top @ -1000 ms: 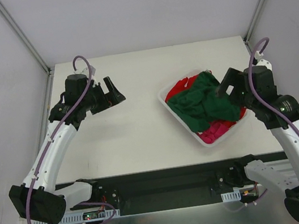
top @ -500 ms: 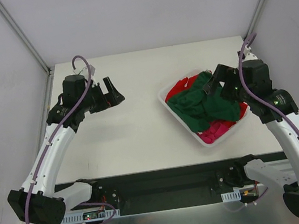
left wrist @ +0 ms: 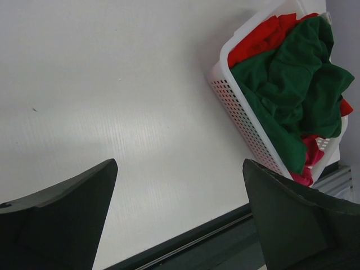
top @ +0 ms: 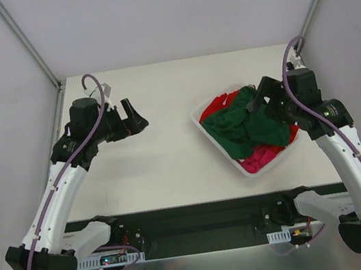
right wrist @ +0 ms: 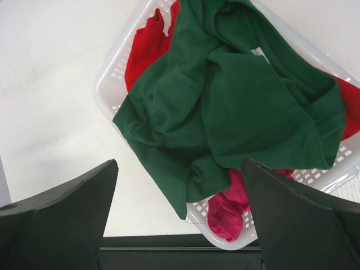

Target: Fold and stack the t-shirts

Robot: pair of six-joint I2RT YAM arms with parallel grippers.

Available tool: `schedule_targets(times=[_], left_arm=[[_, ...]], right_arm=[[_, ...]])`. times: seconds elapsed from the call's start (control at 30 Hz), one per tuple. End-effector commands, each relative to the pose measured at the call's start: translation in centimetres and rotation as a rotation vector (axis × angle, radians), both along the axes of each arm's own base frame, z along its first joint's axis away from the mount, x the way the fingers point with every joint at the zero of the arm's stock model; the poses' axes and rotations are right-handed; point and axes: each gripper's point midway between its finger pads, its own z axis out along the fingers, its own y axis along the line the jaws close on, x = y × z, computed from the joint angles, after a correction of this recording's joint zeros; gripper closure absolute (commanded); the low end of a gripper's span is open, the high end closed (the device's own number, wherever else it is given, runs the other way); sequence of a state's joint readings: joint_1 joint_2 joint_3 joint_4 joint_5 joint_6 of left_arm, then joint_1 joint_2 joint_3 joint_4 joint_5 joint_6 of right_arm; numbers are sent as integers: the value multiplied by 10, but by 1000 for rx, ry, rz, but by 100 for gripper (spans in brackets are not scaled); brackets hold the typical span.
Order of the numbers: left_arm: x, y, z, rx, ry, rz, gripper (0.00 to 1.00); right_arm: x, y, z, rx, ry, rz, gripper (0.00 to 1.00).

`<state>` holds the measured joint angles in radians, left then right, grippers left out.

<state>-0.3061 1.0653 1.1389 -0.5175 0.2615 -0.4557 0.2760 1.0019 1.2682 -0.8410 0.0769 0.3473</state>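
Right wrist: green t-shirt [right wrist: 236,107] hides most of the red t-shirt [right wrist: 147,49].

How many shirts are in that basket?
3: green shirt on top, red shirt beneath at the far side, pink shirt at the near corner. More may be hidden.

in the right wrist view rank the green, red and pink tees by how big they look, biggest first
1. green t-shirt
2. red t-shirt
3. pink t-shirt
Red and pink lie partly under the green one, so only their visible patches are ranked.
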Motion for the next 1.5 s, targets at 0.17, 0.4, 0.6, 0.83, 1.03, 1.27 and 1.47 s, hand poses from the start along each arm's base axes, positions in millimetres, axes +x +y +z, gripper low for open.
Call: schedule_targets(times=[0.17, 0.4, 0.6, 0.83, 1.03, 1.27, 1.47], left_arm=[[9, -14, -3, -80, 46, 116, 11], [35, -45, -1, -133, 39, 179, 13], [57, -91, -2, -146, 42, 156, 15], [74, -131, -25, -149, 85, 130, 18], [77, -151, -46, -131, 119, 106, 20], [74, -163, -72, -99, 146, 121, 21], [83, -169, -92, -97, 167, 165, 27]], right_arm=[[7, -4, 6, 51, -39, -88, 4], [12, -3, 15, 85, -62, -122, 4], [11, -7, 15, 54, -58, -116, 4], [11, -3, 12, 56, -37, -98, 4], [12, 5, 13, 62, -34, -45, 4], [8, -2, 12, 16, -28, -41, 4], [2, -2, 9, 10, 2, -30, 4]])
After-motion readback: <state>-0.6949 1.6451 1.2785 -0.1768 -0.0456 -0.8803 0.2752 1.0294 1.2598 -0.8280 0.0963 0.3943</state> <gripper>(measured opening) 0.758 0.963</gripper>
